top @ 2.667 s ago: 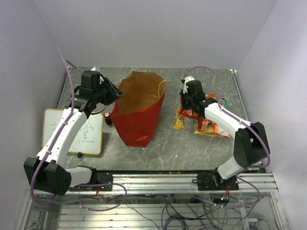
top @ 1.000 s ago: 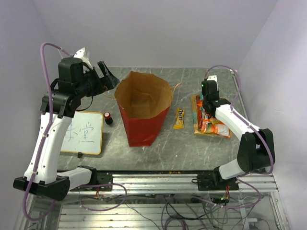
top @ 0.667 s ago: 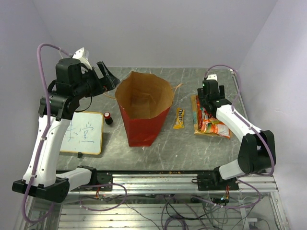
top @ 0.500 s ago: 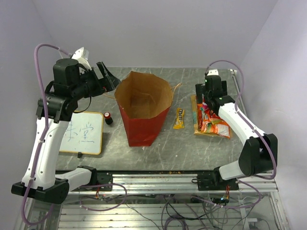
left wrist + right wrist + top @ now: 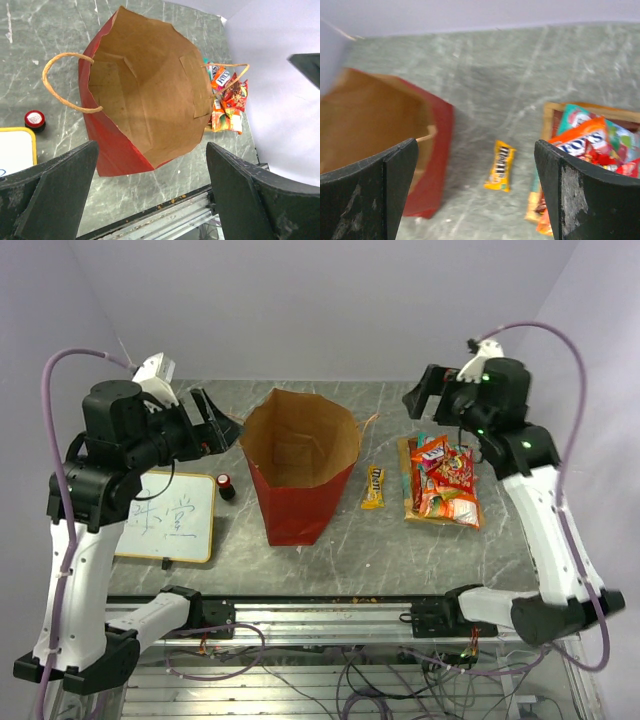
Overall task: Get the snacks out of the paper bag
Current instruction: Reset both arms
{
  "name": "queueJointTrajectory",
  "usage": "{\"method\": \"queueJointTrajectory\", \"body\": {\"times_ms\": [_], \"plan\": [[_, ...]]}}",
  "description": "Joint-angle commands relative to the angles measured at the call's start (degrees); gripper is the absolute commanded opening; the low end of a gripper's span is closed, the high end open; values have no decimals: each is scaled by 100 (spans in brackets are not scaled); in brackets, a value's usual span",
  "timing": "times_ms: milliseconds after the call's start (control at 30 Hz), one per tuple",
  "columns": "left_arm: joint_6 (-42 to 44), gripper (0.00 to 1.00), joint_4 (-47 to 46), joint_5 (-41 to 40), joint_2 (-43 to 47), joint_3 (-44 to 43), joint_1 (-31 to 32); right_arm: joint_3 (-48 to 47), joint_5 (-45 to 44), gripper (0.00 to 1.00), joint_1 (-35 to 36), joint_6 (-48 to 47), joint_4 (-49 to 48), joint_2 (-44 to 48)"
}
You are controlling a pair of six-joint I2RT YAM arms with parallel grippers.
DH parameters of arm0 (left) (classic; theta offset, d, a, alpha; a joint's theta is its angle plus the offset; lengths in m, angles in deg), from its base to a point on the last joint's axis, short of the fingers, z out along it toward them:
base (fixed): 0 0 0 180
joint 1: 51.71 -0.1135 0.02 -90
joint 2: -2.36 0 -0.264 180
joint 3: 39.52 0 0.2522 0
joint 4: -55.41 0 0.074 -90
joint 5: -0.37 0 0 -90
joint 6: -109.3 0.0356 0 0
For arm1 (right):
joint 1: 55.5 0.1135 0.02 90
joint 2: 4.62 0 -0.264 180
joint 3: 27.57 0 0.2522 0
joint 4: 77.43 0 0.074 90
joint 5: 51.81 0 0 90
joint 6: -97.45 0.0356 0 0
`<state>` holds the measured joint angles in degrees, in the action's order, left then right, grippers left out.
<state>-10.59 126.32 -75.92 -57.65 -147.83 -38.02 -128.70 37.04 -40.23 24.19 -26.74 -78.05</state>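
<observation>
The paper bag (image 5: 297, 502), red outside and brown inside, stands upright mid-table with its mouth open. In the left wrist view the paper bag (image 5: 150, 95) shows only brown paper inside. The snacks lie to its right: a pile of glossy packets (image 5: 443, 480) and a small yellow candy packet (image 5: 373, 487) between pile and bag. My left gripper (image 5: 213, 422) hangs open in the air left of the bag's rim, holding nothing. My right gripper (image 5: 430, 400) is raised above the pile's far side, open and empty. The right wrist view shows the yellow packet (image 5: 501, 166) and the pile (image 5: 592, 142).
A yellow-framed whiteboard (image 5: 172, 517) lies at the left. A small red-and-black cylinder (image 5: 225, 485) stands between it and the bag, and appears as the cylinder (image 5: 35, 120) in the left wrist view. A metal rail (image 5: 330, 615) runs along the near edge. Walls close in behind and on both sides.
My right gripper has opened and risen from the pile of packets, up and toward the back. The left arm has drifted a little left and higher. The bag has shifted slightly to the right.
</observation>
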Motion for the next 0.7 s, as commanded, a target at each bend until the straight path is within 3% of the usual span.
{"method": "queueJointTrajectory", "body": {"times_ms": [0, 100, 333, 667], "plan": [[305, 99, 310, -104, 5, -640, -33, -778, 1247, 100, 16, 719, 918, 716], [416, 99, 388, -161, -54, -1182, -33, -1180, 1266, 100, 14, 747, 1137, 1185], [435, 99, 105, -576, 260, -1882, -33, -1877, 257, 100, 3, 1161, 1383, 1910], [291, 99, -209, -1081, 915, -1675, -33, -1443, -292, 100, 1, 1949, 1299, 2354]]}}
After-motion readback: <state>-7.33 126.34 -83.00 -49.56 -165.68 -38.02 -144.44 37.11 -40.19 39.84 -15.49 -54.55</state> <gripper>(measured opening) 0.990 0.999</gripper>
